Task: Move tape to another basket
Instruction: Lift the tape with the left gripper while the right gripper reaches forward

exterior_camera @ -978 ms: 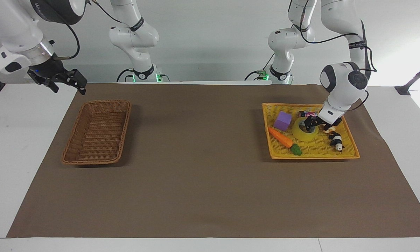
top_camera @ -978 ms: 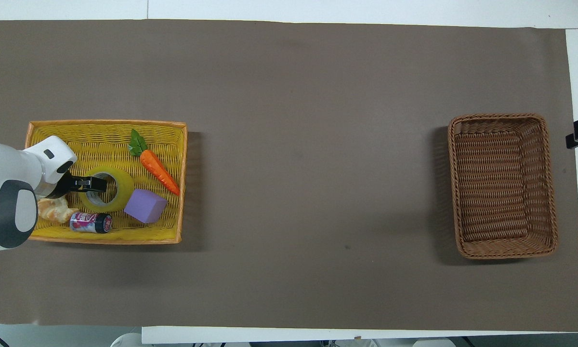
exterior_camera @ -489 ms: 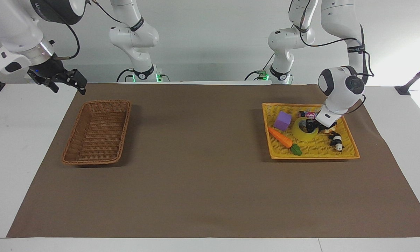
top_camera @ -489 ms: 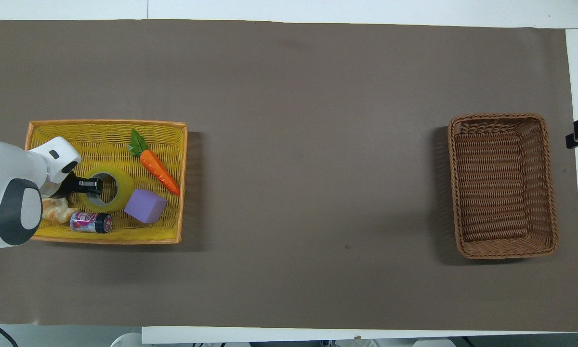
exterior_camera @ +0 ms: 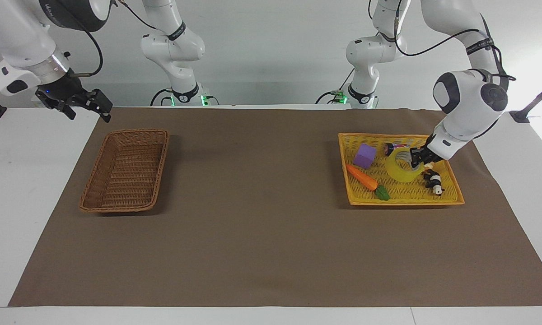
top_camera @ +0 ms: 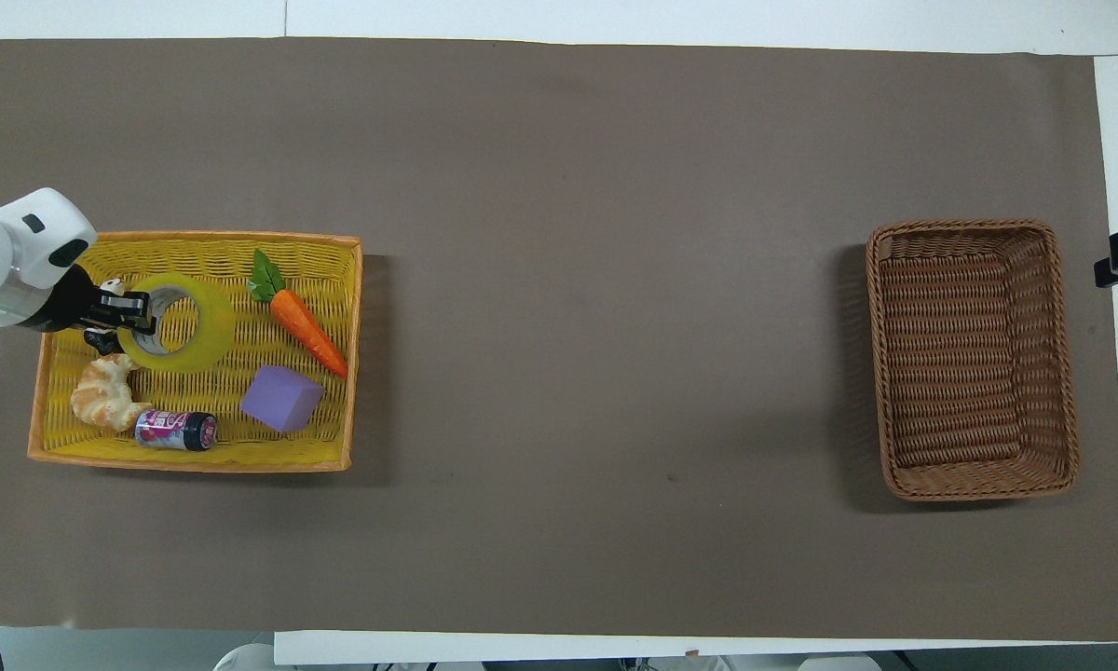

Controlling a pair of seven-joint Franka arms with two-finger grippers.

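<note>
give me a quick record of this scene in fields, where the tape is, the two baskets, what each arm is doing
tape: tilted, lifted over the yellow basket, held by one wall
left end effector: shut on the tape
yellow basket: toward the left arm's end; holds carrot, purple block, can, croissant, small black-and-white toy
brown basket: toward the right arm's end, nothing in it
right end effector: waiting in the air by the brown basket's end of the table

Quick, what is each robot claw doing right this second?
Left gripper: shut on the tape, lifting it above the yellow basket.
Right gripper: waiting in the air by the brown basket; fingers open.
</note>
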